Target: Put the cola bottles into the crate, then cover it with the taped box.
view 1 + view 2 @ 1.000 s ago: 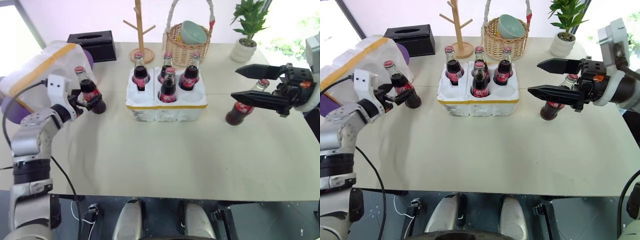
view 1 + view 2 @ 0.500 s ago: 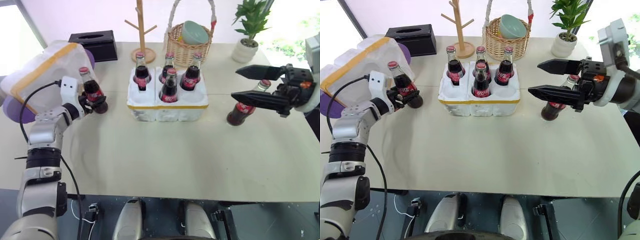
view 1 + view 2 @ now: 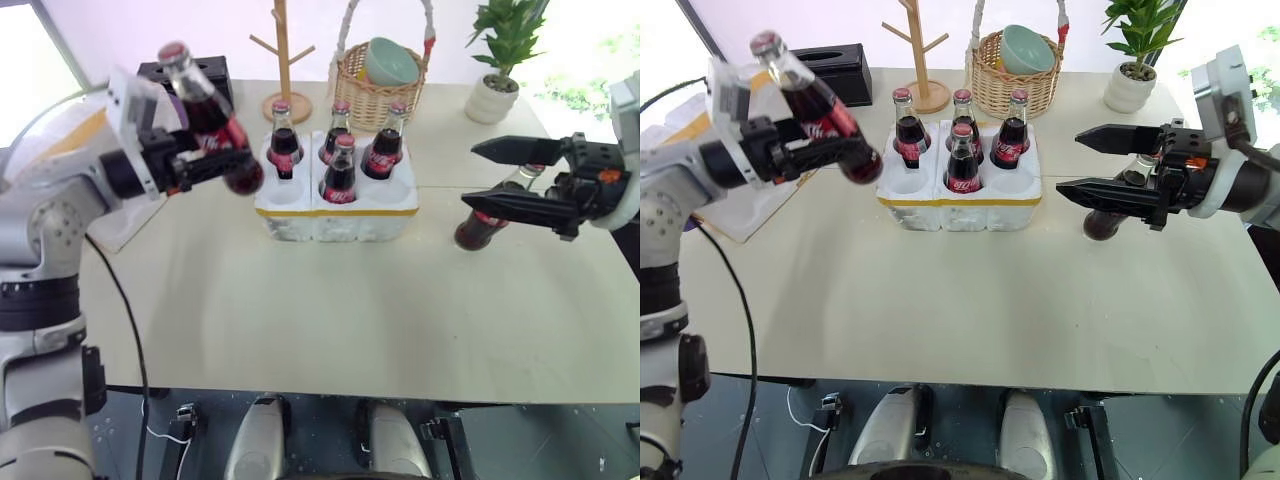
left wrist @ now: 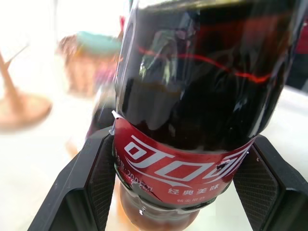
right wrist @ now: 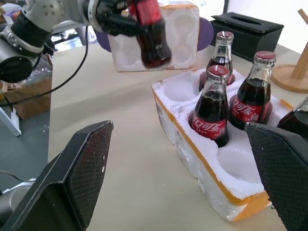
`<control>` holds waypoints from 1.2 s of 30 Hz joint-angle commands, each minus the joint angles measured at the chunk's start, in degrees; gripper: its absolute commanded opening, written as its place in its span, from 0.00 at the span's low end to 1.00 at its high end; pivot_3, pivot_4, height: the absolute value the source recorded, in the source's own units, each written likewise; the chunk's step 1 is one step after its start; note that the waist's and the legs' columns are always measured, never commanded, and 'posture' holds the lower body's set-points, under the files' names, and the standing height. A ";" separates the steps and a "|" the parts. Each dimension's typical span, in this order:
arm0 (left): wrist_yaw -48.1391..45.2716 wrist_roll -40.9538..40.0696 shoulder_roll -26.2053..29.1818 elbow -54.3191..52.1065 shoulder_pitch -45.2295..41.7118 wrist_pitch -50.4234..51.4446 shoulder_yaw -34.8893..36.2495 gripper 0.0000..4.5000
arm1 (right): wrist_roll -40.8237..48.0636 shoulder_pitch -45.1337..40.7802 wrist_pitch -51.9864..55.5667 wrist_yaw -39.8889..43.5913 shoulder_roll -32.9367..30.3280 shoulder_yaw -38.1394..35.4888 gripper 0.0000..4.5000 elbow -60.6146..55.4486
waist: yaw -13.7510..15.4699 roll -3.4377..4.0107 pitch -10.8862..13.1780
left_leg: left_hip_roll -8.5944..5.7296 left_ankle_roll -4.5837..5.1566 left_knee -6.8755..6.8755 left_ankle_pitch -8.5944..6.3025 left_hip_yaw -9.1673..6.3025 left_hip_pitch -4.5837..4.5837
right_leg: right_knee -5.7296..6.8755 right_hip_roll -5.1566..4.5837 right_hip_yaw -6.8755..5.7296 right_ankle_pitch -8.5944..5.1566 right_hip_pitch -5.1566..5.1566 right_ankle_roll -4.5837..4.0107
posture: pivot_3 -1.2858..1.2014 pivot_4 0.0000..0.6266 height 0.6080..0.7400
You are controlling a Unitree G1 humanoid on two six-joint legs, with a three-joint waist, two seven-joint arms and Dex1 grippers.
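My left gripper [image 3: 222,166] is shut on a cola bottle [image 3: 203,112] and holds it tilted in the air, just left of the crate [image 3: 335,210]. In the left wrist view both fingers [image 4: 91,187] press the bottle's red label [image 4: 185,168]. The white crate with its yellow band holds several upright cola bottles [image 3: 340,176]; its front left and front right slots are bare. My right gripper [image 3: 497,177] hangs open to the crate's right, in front of another cola bottle [image 3: 476,228] standing on the table. The taped box [image 5: 185,33] lies at the far left, hollows showing.
Along the table's back edge stand a black tissue box [image 3: 835,65], a wooden mug tree [image 3: 283,60], a wicker basket [image 3: 372,88] with a pale bowl in it, and a potted plant [image 3: 495,75]. The beige table [image 3: 330,310] reaches forward of the crate.
My left gripper closed on the bottle beside the taped box, then lifted it off the table and carried it right toward the crate, tilting it. The right gripper kept still.
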 commanded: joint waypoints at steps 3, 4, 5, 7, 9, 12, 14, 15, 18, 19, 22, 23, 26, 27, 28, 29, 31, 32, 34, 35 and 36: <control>0.84 7.06 -4.71 7.99 -4.79 -7.45 -6.75 0.63 | 0.82 0.46 -0.62 -1.56 0.03 -2.63 1.00 -2.48 | -0.03 0.00 0.00 | -0.01 0.00 0.00 0.00 0.01 0.00 | 0.00 0.01 0.00 0.00 -0.01 0.00 | 0.52 0.24 0.97; 0.94 8.58 -5.51 10.13 -5.29 -9.09 -7.81 0.63 | 1.13 0.74 -0.42 -1.83 0.03 -2.99 1.00 -2.88 | -0.15 0.00 0.00 | 0.00 0.00 0.00 0.00 0.01 -0.02 | 0.00 0.01 0.00 0.00 -0.04 0.00 | 0.52 0.24 0.97; 0.81 9.94 -6.10 11.88 -5.60 -10.66 -8.69 0.63 | 1.46 0.97 -0.21 -2.11 0.00 -3.33 1.00 -3.21 | -0.26 -0.01 0.00 | 0.00 0.00 -0.01 0.00 0.01 -0.03 | 0.00 0.01 0.00 0.00 -0.06 0.00 | 0.52 0.24 0.97; 0.20 12.85 -6.97 15.16 -5.80 -13.46 -10.93 0.63 | 2.07 1.57 0.18 -2.74 -0.11 -4.23 1.00 -3.70 | -0.55 -0.02 0.01 | 0.00 0.01 -0.03 0.00 0.02 -0.08 | 0.00 0.02 0.00 0.00 -0.12 0.00 | 0.52 0.24 0.97; -0.31 15.30 -7.47 17.39 -5.80 -15.83 -12.62 0.63 | 2.25 2.22 0.21 -3.17 -0.24 -4.78 1.00 -3.96 | -0.77 -0.02 0.01 | 0.00 0.01 -0.04 0.00 0.02 -0.09 | 0.00 0.02 0.00 0.00 -0.14 0.00 | 0.52 0.24 0.97; 0.01 17.05 -9.39 19.79 -5.63 -17.27 -13.74 0.63 | 2.27 2.86 -0.05 -3.63 -0.16 -5.12 1.00 -4.08 | -1.28 -0.02 0.01 | 0.00 0.01 -0.04 0.00 0.02 -0.10 | 0.00 0.01 0.01 0.00 -0.13 0.00 | 0.52 0.24 0.97; 0.76 18.36 -11.28 21.43 -4.86 -17.89 -14.47 0.63 | 2.19 2.95 -0.27 -4.03 0.18 -4.94 1.00 -4.15 | -1.27 -0.01 0.01 | 0.00 0.01 -0.02 0.00 0.02 -0.08 | 0.02 0.01 0.01 0.00 -0.12 0.00 | 0.52 0.24 0.97; 1.28 19.09 -12.16 22.32 -4.48 -18.10 -14.75 0.63 | 2.07 2.95 -0.43 -4.20 0.38 -4.76 1.00 -4.13 | -1.22 0.00 -0.01 | 0.00 0.01 -0.01 0.00 0.01 -0.07 | 0.03 0.01 0.01 0.00 -0.12 0.00 | 0.52 0.24 0.97; 3.14 20.98 -13.93 25.32 -3.47 -18.15 -14.68 0.63 | 1.61 2.76 -0.91 -5.05 1.15 -3.80 1.00 -4.50 | -0.66 0.04 -0.04 | -0.01 0.01 0.02 0.00 0.00 0.08 | 0.03 0.00 0.00 0.00 0.11 0.00 | 0.52 0.24 0.97; 3.22 21.04 -14.07 25.72 -3.20 -17.85 -14.29 0.74 | 1.58 2.70 -0.96 -5.30 1.37 -3.62 1.00 -4.68 | -0.42 0.04 -0.04 | -0.01 0.01 0.04 0.00 0.00 0.24 | 0.00 0.00 0.00 0.01 0.27 0.01 | 0.52 0.24 0.97; 2.68 20.40 -13.26 24.16 -2.57 -16.37 -12.91 0.99 | 1.66 3.06 -1.20 -5.33 1.94 -3.58 1.00 -5.02 | -0.05 0.03 -0.05 | -0.01 0.02 0.04 0.00 0.00 0.59 | -0.08 0.00 0.01 0.02 0.62 0.03 | 0.52 0.24 0.97; 2.40 20.14 -12.79 23.17 -2.42 -15.72 -12.57 0.99 | 1.62 3.15 -1.28 -5.23 2.06 -3.60 1.00 -5.02 | -0.07 0.03 -0.05 | -0.01 0.01 0.04 0.00 0.00 0.61 | -0.08 -0.01 0.01 0.02 0.63 0.03 | 0.52 0.24 0.97; 0.52 17.04 -10.80 17.68 -1.55 -12.55 -10.22 0.99 | 1.24 2.85 -1.52 -4.98 2.28 -3.31 1.00 -4.32 | -0.71 0.04 -0.04 | 0.02 0.01 0.00 0.00 0.00 0.64 | -0.03 0.01 0.01 0.02 0.59 0.02 | 0.52 0.24 0.97; -0.18 15.58 -10.00 15.48 -1.13 -11.08 -9.23 0.99 | 1.07 2.71 -1.64 -4.88 2.29 -3.14 1.00 -4.09 | -0.94 0.04 -0.04 | 0.02 0.01 -0.04 0.00 0.00 0.64 | -0.02 0.01 0.02 0.02 0.57 0.02 | 0.52 0.24 0.97; -0.70 14.29 -9.24 13.49 -0.74 -9.86 -8.33 0.99 | 0.90 2.61 -1.77 -4.73 2.24 -2.98 1.00 -3.87 | -1.31 0.03 -0.04 | 0.02 0.02 -0.05 0.00 0.00 0.63 | -0.01 0.01 0.01 0.01 0.56 0.02 | 0.52 0.24 0.97; -1.18 12.58 -8.11 11.05 -0.22 -8.31 -6.77 0.99 | 0.77 2.51 -1.88 -4.62 2.21 -2.82 1.00 -3.72 | -1.61 0.03 -0.03 | 0.02 0.02 -0.09 0.00 -0.01 0.62 | -0.02 0.01 0.01 0.01 0.54 0.02 | 0.52 0.24 0.97; -1.48 8.06 -4.66 5.92 0.18 -4.08 -1.77 0.99 | 0.52 2.24 -2.12 -4.28 2.02 -2.50 1.00 -3.26 | -2.05 0.02 -0.01 | 0.02 0.02 -0.11 -0.01 0.00 0.56 | -0.02 0.01 0.03 0.01 0.45 0.02 | 0.52 0.24 0.97; -1.25 6.62 -3.59 4.39 0.27 -2.61 -0.31 0.99 | 0.43 2.16 -2.23 -4.11 1.93 -2.41 1.00 -3.06 | -2.19 0.02 -0.01 | 0.04 0.02 -0.11 -0.01 -0.01 0.47 | -0.01 0.02 0.02 0.01 0.37 0.02 | 0.52 0.24 0.97; -1.53 1.79 0.57 0.88 -0.03 2.66 4.66 0.99 | 0.16 2.26 -2.52 -3.68 1.60 -2.38 1.00 -2.69 | -2.43 0.02 -0.01 | 0.04 0.02 -0.11 -0.01 -0.02 0.41 | -0.01 0.02 0.02 0.01 0.32 0.02 | 0.52 0.24 0.97; -2.32 -0.87 2.78 -0.85 0.06 5.25 6.94 0.99 | 0.07 2.36 -2.57 -3.55 1.48 -2.41 1.00 -2.62 | -2.59 0.02 -0.01 | 0.04 0.02 -0.11 -0.01 -0.03 0.41 | -0.01 0.02 0.02 0.01 0.33 0.02 | 0.52 0.24 0.97; -3.97 -4.10 5.42 -2.88 0.68 7.95 9.36 0.99 | -0.13 2.66 -2.68 -3.41 1.36 -2.53 1.00 -2.67 | -2.68 0.02 0.00 | 0.03 0.02 -0.11 -0.01 -0.03 0.40 | -0.02 0.02 0.02 0.01 0.33 0.02 | 0.52 0.24 0.97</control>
